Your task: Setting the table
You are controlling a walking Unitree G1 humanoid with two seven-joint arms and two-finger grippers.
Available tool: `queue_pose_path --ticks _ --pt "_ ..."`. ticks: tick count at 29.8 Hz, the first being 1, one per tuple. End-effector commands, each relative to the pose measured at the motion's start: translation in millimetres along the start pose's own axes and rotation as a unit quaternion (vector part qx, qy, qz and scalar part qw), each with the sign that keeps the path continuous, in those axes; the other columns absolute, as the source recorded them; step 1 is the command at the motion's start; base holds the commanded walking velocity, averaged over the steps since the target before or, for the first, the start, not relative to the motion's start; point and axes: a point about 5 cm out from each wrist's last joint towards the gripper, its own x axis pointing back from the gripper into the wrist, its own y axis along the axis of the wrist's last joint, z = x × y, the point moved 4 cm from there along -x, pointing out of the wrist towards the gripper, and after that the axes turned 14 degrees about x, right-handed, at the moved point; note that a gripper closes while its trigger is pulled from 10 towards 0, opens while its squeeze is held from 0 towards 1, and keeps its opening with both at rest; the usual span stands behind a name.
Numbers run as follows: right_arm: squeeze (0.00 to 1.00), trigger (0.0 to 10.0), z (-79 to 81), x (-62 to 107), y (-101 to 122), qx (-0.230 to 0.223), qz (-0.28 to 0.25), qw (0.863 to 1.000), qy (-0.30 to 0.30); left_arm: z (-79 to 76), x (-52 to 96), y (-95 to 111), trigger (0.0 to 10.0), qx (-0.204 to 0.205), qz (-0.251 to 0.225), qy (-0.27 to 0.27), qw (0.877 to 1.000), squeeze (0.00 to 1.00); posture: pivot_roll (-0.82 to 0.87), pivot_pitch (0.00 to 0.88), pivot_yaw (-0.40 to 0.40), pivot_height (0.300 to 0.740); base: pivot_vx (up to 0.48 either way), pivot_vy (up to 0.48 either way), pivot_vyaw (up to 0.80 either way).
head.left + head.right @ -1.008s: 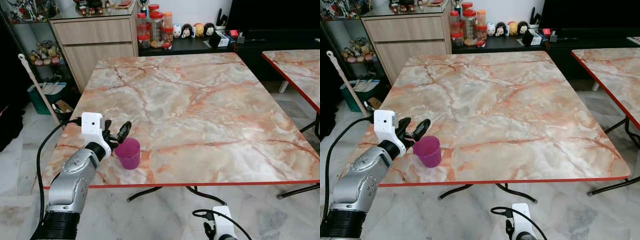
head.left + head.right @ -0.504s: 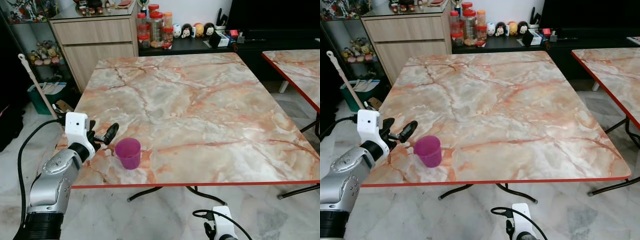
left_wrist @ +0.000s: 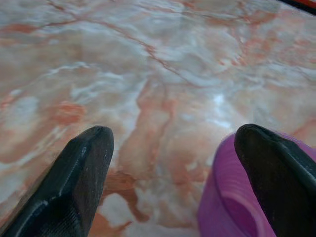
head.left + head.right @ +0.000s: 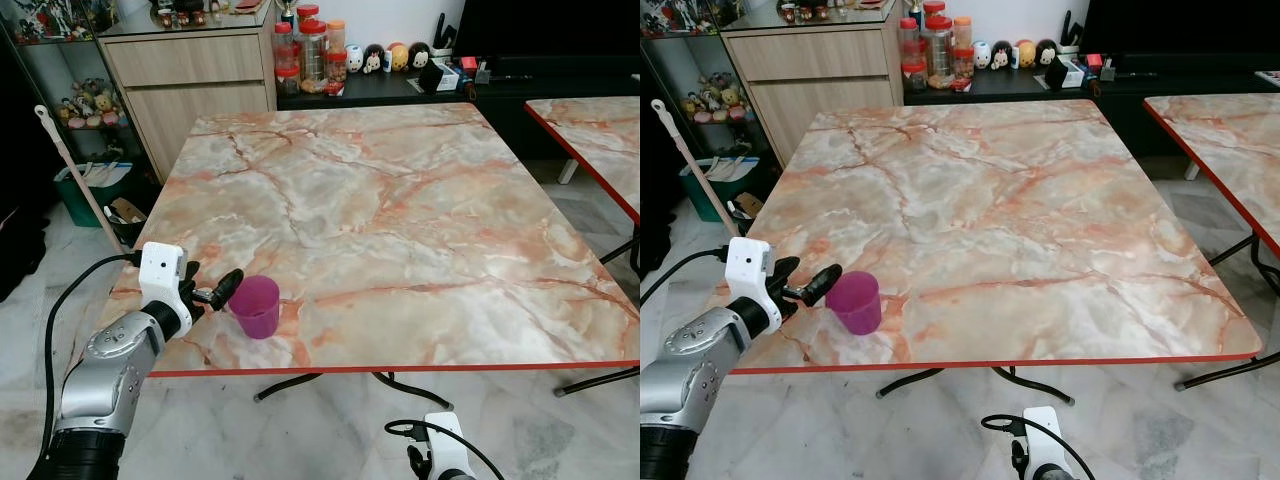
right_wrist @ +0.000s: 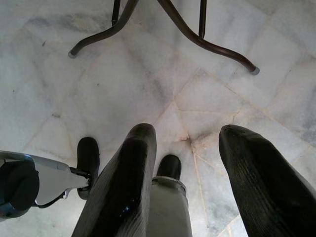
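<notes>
Purple cup (image 4: 256,305) is sitting upright on the marble table (image 4: 400,220), close to the near edge and toward the robot's left corner, nothing else set out around it. So as table setting goes, this looks like one item down and plenty to go, just my read.

Left gripper (image 4: 212,292) hovers right beside the cup on its left side, fingers spread and not gripping anything. One fingertip (image 4: 231,280) is close up against the cup wall; from the head cameras I can't tell if it's actually touching. In the left wrist view one finger (image 3: 74,182) is over bare marble and the other sits right at the cup's rim, so the cup is off to one side, not between the fingers.

Right gripper (image 5: 182,182) hangs down below the table with its fingers apart, pointing at the tiled floor (image 5: 163,94) and the table's legs (image 5: 197,34). Idle.

What could go wrong from here:
- That near fingertip is the worry. A sideways swing of the arm could clip the cup and tip it or slide it.
- The cup is light plastic by the look of it and near the red table edge (image 4: 400,366), so a nudge toward the robot could send it onto the floor.
</notes>
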Motion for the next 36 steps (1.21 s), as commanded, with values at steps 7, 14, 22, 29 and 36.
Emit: queue_pose_path --ticks 7,14,22,29,36 --pt "0.00 10.0 1.5 -0.3 0.4 0.000 0.002 1.000 0.003 -4.8 -4.7 2.2 10.0 -0.044 0.027 -0.031 0.998 0.00 0.04 0.000 0.027 0.740 0.000 0.000 0.00" --pt "0.00 10.0 2.2 -0.5 1.4 0.000 0.001 1.000 0.003 -9.2 -6.4 0.6 10.0 -0.059 0.041 -0.048 0.996 0.00 0.04 0.000 0.029 0.740 0.000 0.000 0.00" --pt "0.00 10.0 2.7 -0.6 1.3 -0.001 0.001 1.000 0.004 -10.9 -9.4 -6.6 10.0 -0.066 0.060 -0.053 0.995 0.00 0.04 0.000 0.032 0.740 0.000 0.000 0.00" --pt "0.00 10.0 2.6 -0.7 2.3 -0.002 0.000 1.000 0.004 -15.3 -15.0 -13.4 10.0 -0.070 0.076 -0.060 0.993 0.00 0.03 0.000 0.032 0.740 0.000 0.000 0.00" --pt "0.00 10.0 -0.5 -0.3 0.8 -0.002 0.001 1.000 0.000 -18.4 -17.5 -12.1 9.3 -0.064 0.069 -0.064 0.994 0.00 0.03 0.000 0.030 0.740 0.000 0.000 0.00"
